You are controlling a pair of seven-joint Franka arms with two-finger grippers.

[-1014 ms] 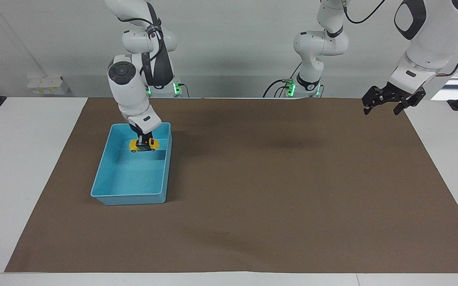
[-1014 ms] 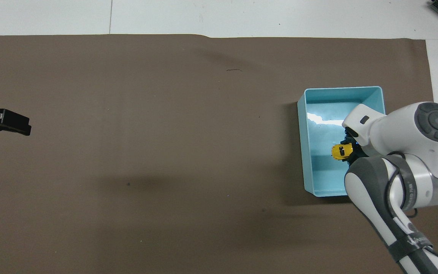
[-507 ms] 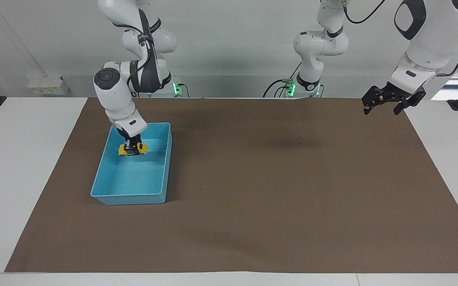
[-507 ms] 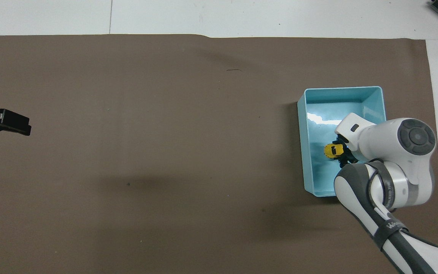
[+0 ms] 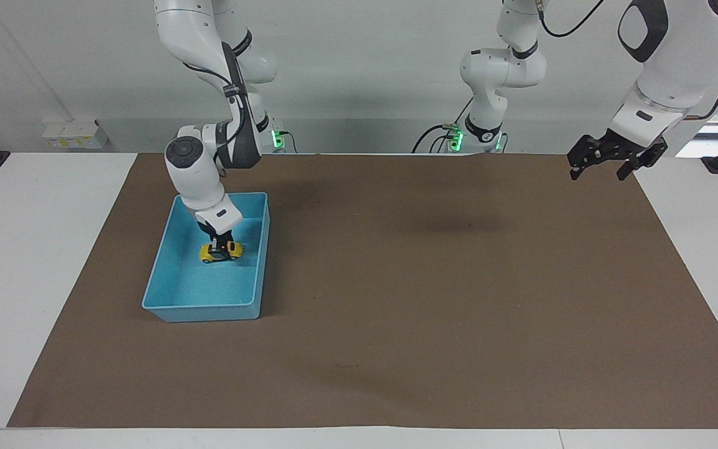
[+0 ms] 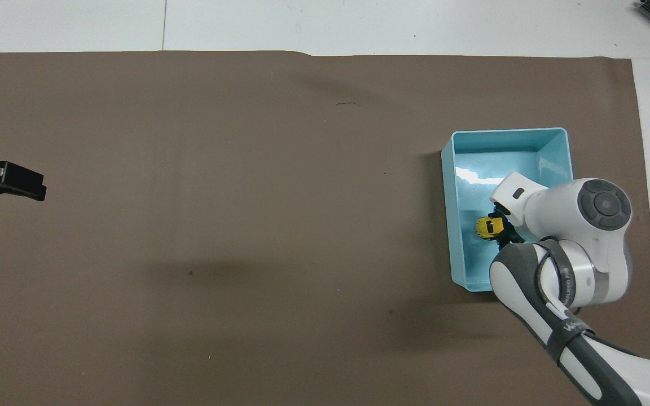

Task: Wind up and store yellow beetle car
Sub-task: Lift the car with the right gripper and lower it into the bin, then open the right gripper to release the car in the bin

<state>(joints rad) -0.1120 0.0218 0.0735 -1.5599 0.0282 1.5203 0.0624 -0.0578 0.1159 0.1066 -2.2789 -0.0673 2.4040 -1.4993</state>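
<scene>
Gripping the yellow beetle car (image 5: pixel 221 251) from above, the right pincer (image 5: pixel 222 243) is down inside the light-blue tray (image 5: pixel 200 308), its fingers closed on the toy's roof, with the car low in the tray's middle; whether its wheels touch the floor cannot be told. The tray sits on the brown mat (image 5: pixel 434 299) at the right arm's end of the desk. The left pincer (image 5: pixel 616 160) waits in the air over the mat's corner at the left arm's end, fingers spread wide and holding nothing.
</scene>
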